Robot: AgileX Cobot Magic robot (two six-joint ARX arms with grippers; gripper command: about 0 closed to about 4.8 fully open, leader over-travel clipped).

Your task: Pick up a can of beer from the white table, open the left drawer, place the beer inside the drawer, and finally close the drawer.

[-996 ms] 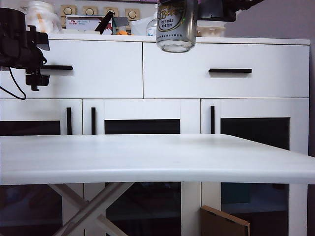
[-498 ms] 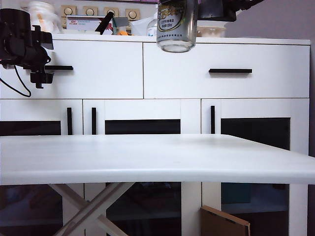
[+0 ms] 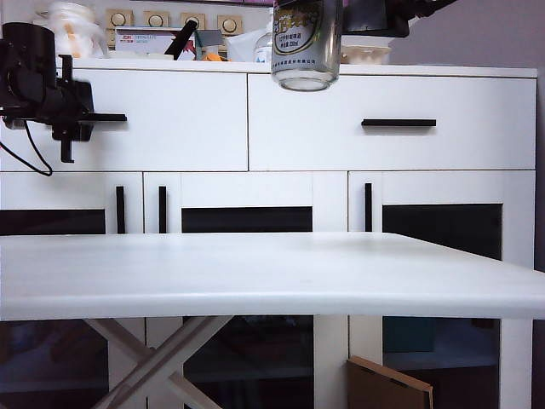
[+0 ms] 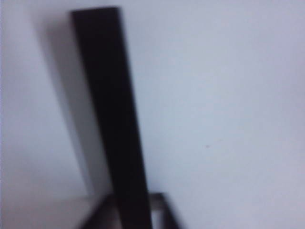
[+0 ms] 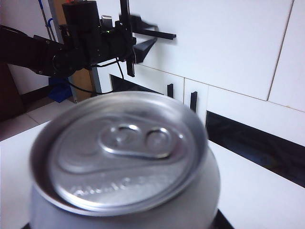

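One silver can of beer (image 5: pixel 124 162) gripped by right fingers (image 3: pixel 341 21), left fingers (image 3: pixel 72 115) open around left drawer's (image 3: pixel 179 119) thin black handle (image 4: pixel 114 124).

The white table (image 3: pixel 255 273) stands before the white cabinet (image 3: pixel 341 204).

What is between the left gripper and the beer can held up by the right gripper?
In the exterior view the white front of the left drawer, its handle's free end and the clutter on the cabinet top separate the left gripper from the beer can, which the right gripper holds, hidden.
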